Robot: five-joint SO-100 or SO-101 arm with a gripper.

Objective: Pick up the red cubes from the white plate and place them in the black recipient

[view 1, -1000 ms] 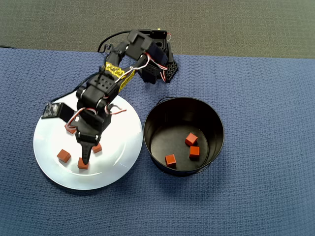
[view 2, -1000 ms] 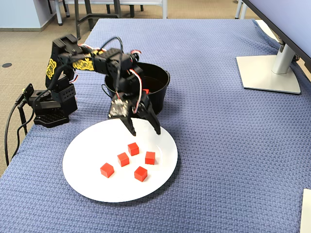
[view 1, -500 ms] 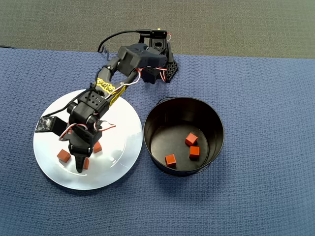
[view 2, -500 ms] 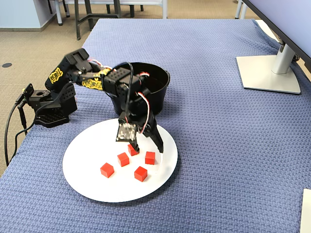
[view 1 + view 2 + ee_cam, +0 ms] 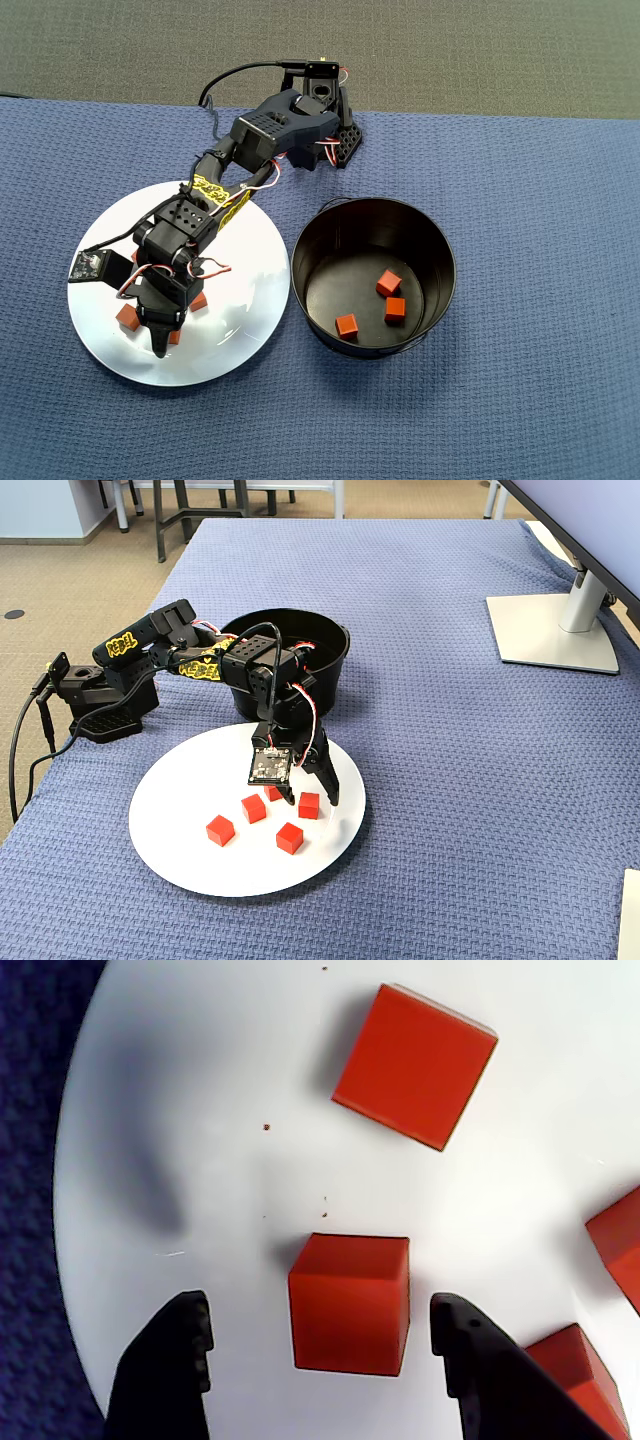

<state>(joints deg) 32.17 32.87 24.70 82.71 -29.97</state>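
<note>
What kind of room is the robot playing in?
Probably an office or lab. The blue-clothed table holds a monitor stand, chair or table legs stand on the carpet behind, and the robot's hand hovers over a white plate.

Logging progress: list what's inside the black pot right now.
In the overhead view the black pot holds three red cubes on its bottom. No part of the bottom is covered there. In the fixed view the arm and the near wall hide the inside.

In the wrist view, two red cubes (image 5: 615, 1245) right of the gripper (image 5: 325, 1335) are cut by the frame edge.
</note>
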